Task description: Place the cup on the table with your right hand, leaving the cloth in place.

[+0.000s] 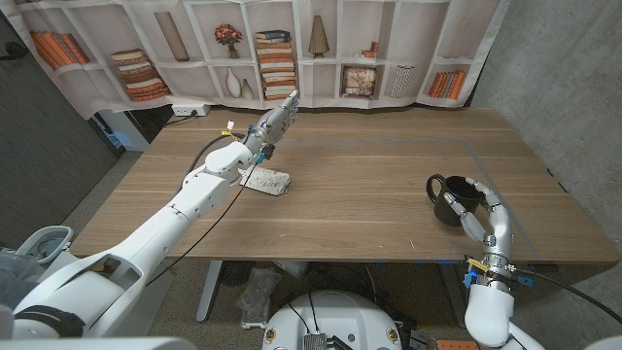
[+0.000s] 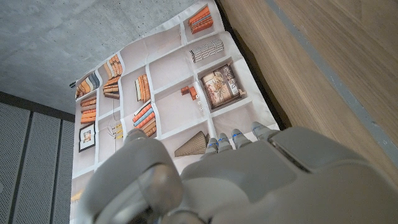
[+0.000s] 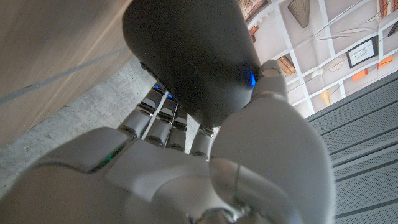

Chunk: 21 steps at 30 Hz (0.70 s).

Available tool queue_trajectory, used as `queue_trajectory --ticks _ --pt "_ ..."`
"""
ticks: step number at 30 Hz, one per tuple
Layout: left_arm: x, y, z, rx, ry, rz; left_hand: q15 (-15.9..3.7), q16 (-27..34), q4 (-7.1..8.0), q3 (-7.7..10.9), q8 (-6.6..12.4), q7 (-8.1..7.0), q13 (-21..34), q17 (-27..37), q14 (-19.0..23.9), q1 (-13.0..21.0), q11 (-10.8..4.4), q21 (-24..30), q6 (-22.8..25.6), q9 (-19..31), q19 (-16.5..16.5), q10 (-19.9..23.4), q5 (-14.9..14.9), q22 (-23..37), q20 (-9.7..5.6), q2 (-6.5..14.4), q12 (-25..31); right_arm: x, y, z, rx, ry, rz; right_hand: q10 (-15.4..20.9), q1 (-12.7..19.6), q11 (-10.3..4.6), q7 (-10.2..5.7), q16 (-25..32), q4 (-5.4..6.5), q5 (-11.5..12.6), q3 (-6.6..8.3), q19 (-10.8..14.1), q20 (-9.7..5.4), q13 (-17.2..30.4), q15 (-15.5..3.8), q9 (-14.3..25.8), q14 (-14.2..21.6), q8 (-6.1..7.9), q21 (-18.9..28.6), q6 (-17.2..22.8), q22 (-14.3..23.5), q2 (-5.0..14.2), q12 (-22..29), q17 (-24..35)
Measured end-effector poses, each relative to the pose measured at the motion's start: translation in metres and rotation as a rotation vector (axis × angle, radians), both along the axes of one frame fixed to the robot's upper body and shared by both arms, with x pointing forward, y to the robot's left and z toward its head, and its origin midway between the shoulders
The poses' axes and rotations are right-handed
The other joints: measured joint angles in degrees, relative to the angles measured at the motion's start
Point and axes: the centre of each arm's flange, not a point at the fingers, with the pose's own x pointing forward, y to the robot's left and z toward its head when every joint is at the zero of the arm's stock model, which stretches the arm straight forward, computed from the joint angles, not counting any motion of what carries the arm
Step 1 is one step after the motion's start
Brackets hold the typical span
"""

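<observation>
Head view: the glossy black ceramic cup is held over the right near corner of the brown wooden worktop, wrapped by the fingers of the white right hand. Its handle sticks out toward the robot's left and its mouth looks tipped partly toward the camera, so the long axis seems tilted, not plumb. Whether the base already touches the wood cannot be told. The pale, crumpled cloth lies well apart, on the left half of the worktop, just beside the left forearm. The left hand is lifted beyond the cloth, fingers stretched toward the printed bookshelf backdrop, holding nothing; likely parked clear so the cloth stays undisturbed.

Left wrist view: the left hand from behind, fingers straight and empty, pointing at the backdrop; the worktop edge runs alongside.

Right wrist view: the cup's dark rounded body is clamped between the right hand's fingers and thumb; a firm wrap, probably to steady it for setting down. Judged: placement under way, release not yet made.
</observation>
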Motion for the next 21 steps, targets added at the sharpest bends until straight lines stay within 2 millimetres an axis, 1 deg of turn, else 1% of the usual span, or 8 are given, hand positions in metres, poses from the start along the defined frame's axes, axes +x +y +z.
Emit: queue_trajectory --ticks 6,11,15,17,21 --pt "-0.003 -0.002 0.003 0.005 -0.005 0.003 0.00 0.00 -0.17 -0.17 0.00 0.00 0.00 0.00 0.00 0.31 0.00 0.00 0.00 0.00 0.00 0.00 0.00 0.00 0.00 0.31 0.00 -0.001 -0.005 -0.004 0.014 -0.005 -0.018 0.00 0.00 0.00 0.00 0.00 0.00 -0.01 0.00 0.00 0.00 -0.01 0.00 0.00 0.00 0.00 0.00 0.00 0.00 0.00 -0.21 0.00" --pt "-0.004 -0.004 0.003 0.007 -0.005 0.006 0.00 0.00 -0.16 -0.17 0.00 0.00 0.00 0.00 0.00 0.30 0.00 0.00 0.00 0.00 0.00 0.00 0.00 0.00 0.00 0.30 0.00 -0.001 -0.011 -0.008 0.025 -0.005 -0.035 0.01 0.01 0.01 -0.42 -0.22 0.00 -0.06 0.00 -0.01 0.00 0.01 -0.13 0.00 -0.13 -0.06 -0.34 0.42 0.00 0.00 -0.44 0.00" --pt "-0.006 -0.005 0.003 0.009 -0.005 0.008 0.00 0.00 -0.15 -0.15 0.00 0.00 0.00 0.00 0.00 0.30 0.00 0.00 0.00 0.00 0.00 0.00 0.00 0.00 0.00 0.30 0.00 -0.001 -0.015 -0.010 0.037 -0.007 -0.050 0.01 0.01 0.01 -0.50 -0.22 0.24 -0.44 -0.24 -0.01 0.00 0.02 -0.01 0.00 -0.44 -0.06 -0.39 0.50 0.00 -0.01 -0.53 0.00" --pt "-0.006 -0.006 0.002 0.009 -0.005 0.009 0.00 0.00 -0.15 -0.15 0.00 0.00 0.00 0.00 0.00 0.30 0.00 0.00 0.00 0.00 0.00 0.00 0.00 0.00 0.00 0.30 0.00 -0.001 -0.018 -0.012 0.043 -0.007 -0.057 0.01 0.62 0.01 -0.80 -0.22 0.24 -0.45 -0.24 -0.03 0.02 0.03 -0.01 0.00 -0.44 -0.05 -0.38 0.80 -0.01 0.31 -0.67 0.00" --pt "-0.007 -0.007 0.003 0.011 -0.005 0.009 0.00 0.00 -0.15 -0.14 0.00 0.00 0.00 0.00 0.00 0.30 0.00 0.00 0.00 0.00 0.00 0.00 0.00 0.00 0.00 0.30 0.00 -0.001 -0.023 -0.014 0.054 -0.008 -0.068 0.01 0.61 0.01 -0.80 -0.21 0.24 -0.46 -0.24 -0.23 0.22 0.03 -0.01 0.00 -0.44 -0.05 -0.61 0.80 0.00 0.31 -0.76 0.00"
